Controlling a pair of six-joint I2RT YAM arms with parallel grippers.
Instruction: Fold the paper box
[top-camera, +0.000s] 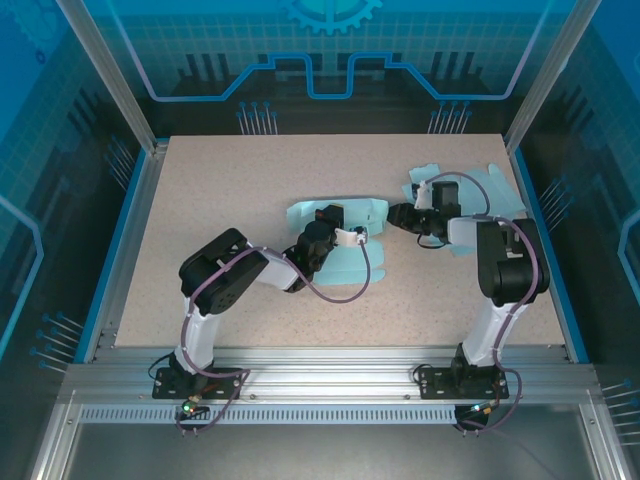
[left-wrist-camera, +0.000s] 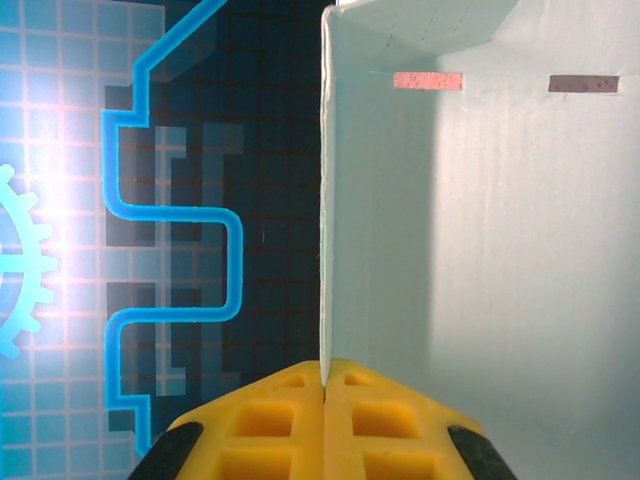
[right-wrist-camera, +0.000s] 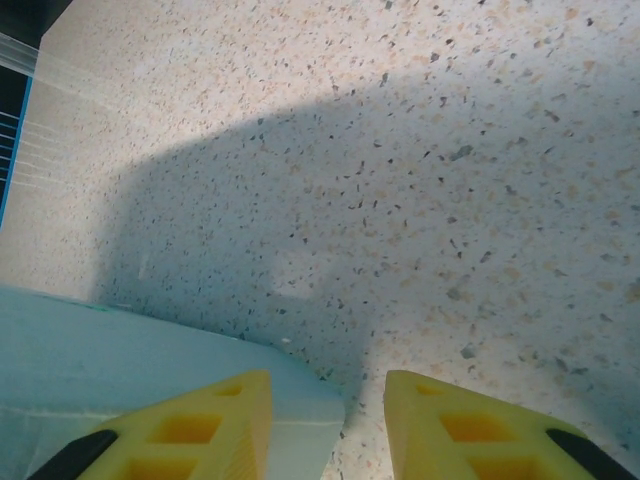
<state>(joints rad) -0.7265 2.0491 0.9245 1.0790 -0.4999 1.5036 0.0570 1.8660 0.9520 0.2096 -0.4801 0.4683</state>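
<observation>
Left wrist view: left gripper (left-wrist-camera: 324, 386) pinches the paper box (left-wrist-camera: 480, 250) by its upright edge; right wrist view: right gripper (right-wrist-camera: 327, 400), jaws parted, has the box corner lower-left.

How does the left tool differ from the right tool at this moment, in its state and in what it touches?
The left tool is shut, pinching the edge of an upright panel of the paper box; the right tool stands open and grips nothing. The left tool points roughly level, along that panel; the right tool points down at the table, one finger by a raised corner of the box. Both have yellow fingers.
</observation>
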